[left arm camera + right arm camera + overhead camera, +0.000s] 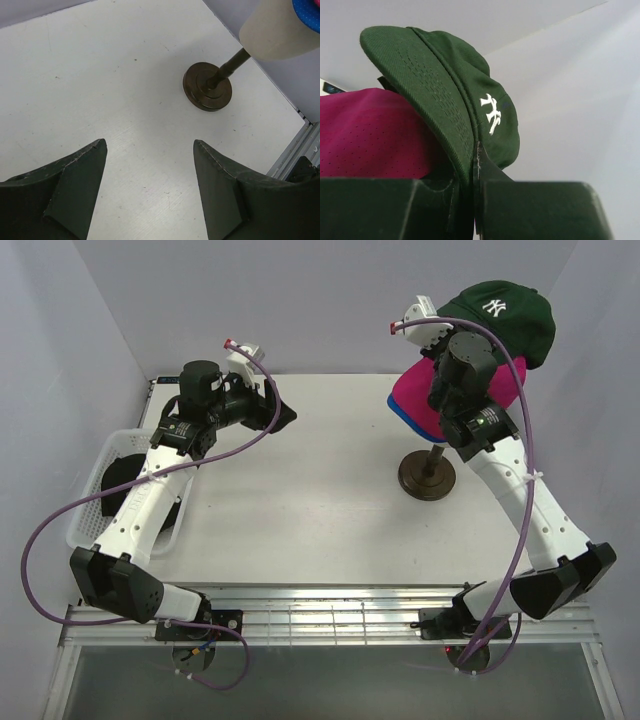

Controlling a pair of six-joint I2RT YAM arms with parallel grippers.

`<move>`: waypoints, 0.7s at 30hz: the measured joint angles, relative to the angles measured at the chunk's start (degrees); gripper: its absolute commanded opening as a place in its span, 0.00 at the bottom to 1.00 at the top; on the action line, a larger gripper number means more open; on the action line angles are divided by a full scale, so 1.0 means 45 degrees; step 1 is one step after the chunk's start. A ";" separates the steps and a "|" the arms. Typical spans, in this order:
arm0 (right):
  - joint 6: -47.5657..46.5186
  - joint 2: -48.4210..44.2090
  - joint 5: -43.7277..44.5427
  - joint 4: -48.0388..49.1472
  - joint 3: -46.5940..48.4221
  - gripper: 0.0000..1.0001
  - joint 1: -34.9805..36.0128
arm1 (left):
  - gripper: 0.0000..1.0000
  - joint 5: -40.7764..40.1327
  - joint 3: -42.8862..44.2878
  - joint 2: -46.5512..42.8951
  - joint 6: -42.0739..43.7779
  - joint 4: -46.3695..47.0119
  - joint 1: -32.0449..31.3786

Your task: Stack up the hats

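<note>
My right gripper [476,150] is shut on the brim of the dark green hat [505,315] with a white NY logo [492,112], holding it tilted at the far right. Just beneath and beside it, a magenta hat [480,390] sits over a blue hat [403,416] on the mannequin head [277,32]. I cannot tell whether the green hat touches the magenta one. My left gripper [283,415] hangs open over the bare table, with nothing between its fingers [85,170]. A black hat [115,475] lies in the basket, partly hidden by the left arm.
The mannequin's dark round base [427,475] stands on the table at right centre. A white mesh basket [88,502] sits along the left edge under my left arm. Grey walls close in behind and on both sides.
</note>
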 measured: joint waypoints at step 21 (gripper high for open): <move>-0.0996 -0.1229 0.1987 -0.0282 -0.0573 0.08 0.2093 | 0.76 0.1365 0.0602 0.1787 -0.0151 0.0117 -0.1613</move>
